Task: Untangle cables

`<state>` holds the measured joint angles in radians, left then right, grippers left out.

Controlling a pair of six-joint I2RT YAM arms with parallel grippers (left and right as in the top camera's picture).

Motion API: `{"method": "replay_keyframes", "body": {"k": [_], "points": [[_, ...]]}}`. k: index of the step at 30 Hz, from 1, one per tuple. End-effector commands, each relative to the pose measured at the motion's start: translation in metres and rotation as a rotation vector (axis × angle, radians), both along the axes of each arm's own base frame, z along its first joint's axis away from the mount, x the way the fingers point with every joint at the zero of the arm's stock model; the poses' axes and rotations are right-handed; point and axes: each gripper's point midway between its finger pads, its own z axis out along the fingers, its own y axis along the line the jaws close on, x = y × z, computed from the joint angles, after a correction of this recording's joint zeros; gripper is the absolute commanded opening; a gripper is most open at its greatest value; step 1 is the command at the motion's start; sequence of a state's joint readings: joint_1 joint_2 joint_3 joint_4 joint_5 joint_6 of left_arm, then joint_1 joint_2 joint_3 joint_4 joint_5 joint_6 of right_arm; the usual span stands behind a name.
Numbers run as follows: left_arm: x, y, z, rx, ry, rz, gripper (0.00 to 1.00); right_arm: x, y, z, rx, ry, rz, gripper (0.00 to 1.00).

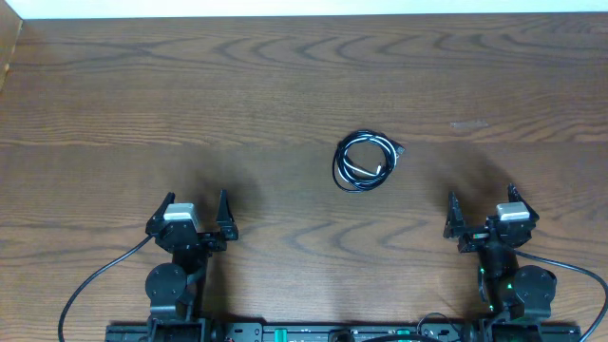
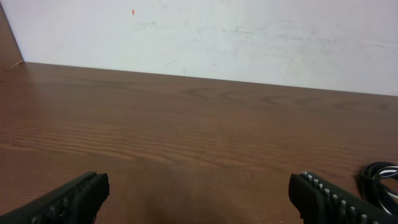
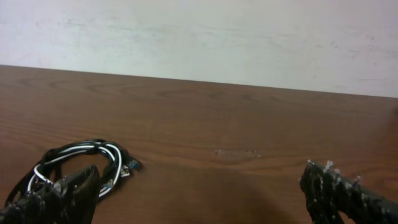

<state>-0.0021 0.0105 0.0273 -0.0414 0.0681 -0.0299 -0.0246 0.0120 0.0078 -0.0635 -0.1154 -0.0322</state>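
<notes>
Left gripper point(image 1: 198, 198): jaws wide apart, nothing held.
Right gripper point(image 1: 481, 193): same, wide and empty.
Both low over table point(image 1: 285, 85); judged ready pose for approach.
Cables point(image 1: 366, 161): black-and-white coil, bundled, flat on wood, ahead of and between grippers, nearer right one, ahead-left of it; likely reachable by both.
Untangling judged not begun.

Robot test bench point(image 1: 285, 85) in a lab-like room

The wood-grain bench fills the overhead view, and its far edge meets a plain, scuffed white wall point(image 2: 249, 37). Along the near edge, a black left arm point(image 1: 171, 280) and right arm point(image 1: 518, 285) stand on a mounting rail point(image 1: 313, 332). Green indicator lights point(image 1: 489, 285) glow on the right arm, and thick black supply cables point(image 1: 95, 280) loop toward the near corners.
</notes>
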Motion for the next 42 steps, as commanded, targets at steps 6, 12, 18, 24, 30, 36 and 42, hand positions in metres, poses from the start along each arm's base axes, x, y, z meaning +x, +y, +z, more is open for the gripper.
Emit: {"method": "replay_keyframes", "body": {"k": [6,12,18,24,30,36,42], "points": [[0.000,0.000,-0.018,-0.008,0.049,0.004,0.98,0.000,0.001,-0.001,0.016,0.005,0.000,0.99],[0.000,0.000,-0.018,-0.009,0.050,0.004,0.98,0.000,0.001,-0.001,0.016,0.005,0.000,0.99],[0.000,0.000,-0.018,-0.008,0.049,0.004,0.98,0.000,0.001,-0.001,0.016,0.005,0.000,0.99],[0.000,0.000,-0.017,-0.010,0.048,0.002,0.98,0.000,0.001,-0.001,0.016,0.005,0.000,0.99],[-0.009,-0.034,0.026,-0.042,-0.028,-0.198,0.98,0.000,0.001,-0.001,0.016,0.005,0.000,0.99],[-0.023,-0.037,0.057,-0.062,0.009,-0.208,0.98,0.000,0.001,-0.001,0.016,0.005,0.000,0.99],[-0.038,-0.039,0.083,-0.100,0.176,-0.213,0.98,0.000,0.001,-0.001,0.016,0.005,0.000,0.99]]}}
